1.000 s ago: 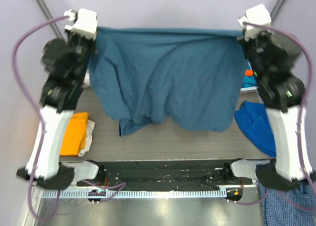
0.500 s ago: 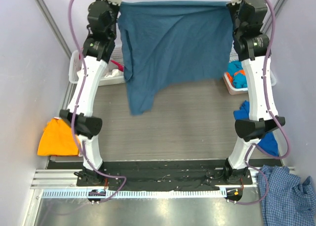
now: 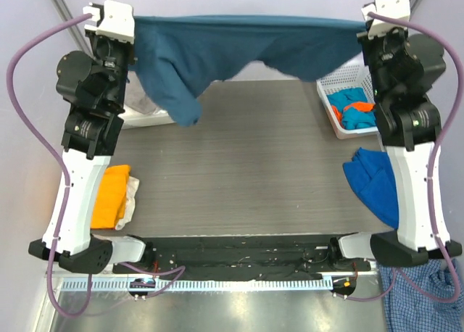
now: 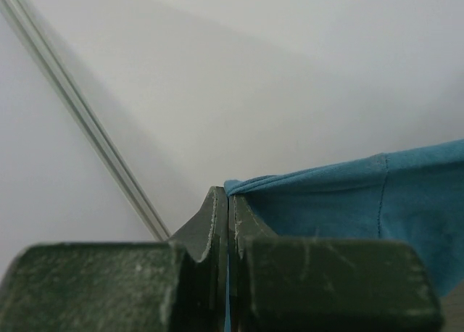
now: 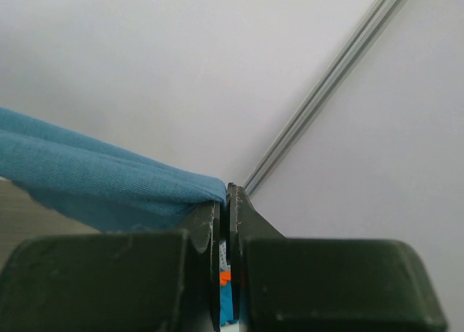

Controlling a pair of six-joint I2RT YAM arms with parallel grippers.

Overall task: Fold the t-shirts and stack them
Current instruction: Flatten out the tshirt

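A large dark teal t-shirt (image 3: 239,46) hangs stretched in the air across the far side of the table, one top corner in each gripper. My left gripper (image 3: 138,22) is shut on its left corner, and the cloth (image 4: 348,201) runs off to the right of the pinched jaws (image 4: 228,194). My right gripper (image 3: 360,26) is shut on the other corner, where the fabric (image 5: 87,180) bunches to the left of the jaws (image 5: 226,191). The shirt's lower part is flung up and back, and one sleeve end (image 3: 185,111) trails low on the left.
An orange t-shirt (image 3: 112,194) lies at the left edge and a blue one (image 3: 373,183) at the right edge. A white mesh basket (image 3: 330,82) at the right holds turquoise and orange garments (image 3: 351,107). A checked shirt (image 3: 424,303) lies at bottom right.
Both arms swung out over the table and have come back up. The teal t-shirt, which hung flat and low, has billowed up toward the far side. Both grips held.
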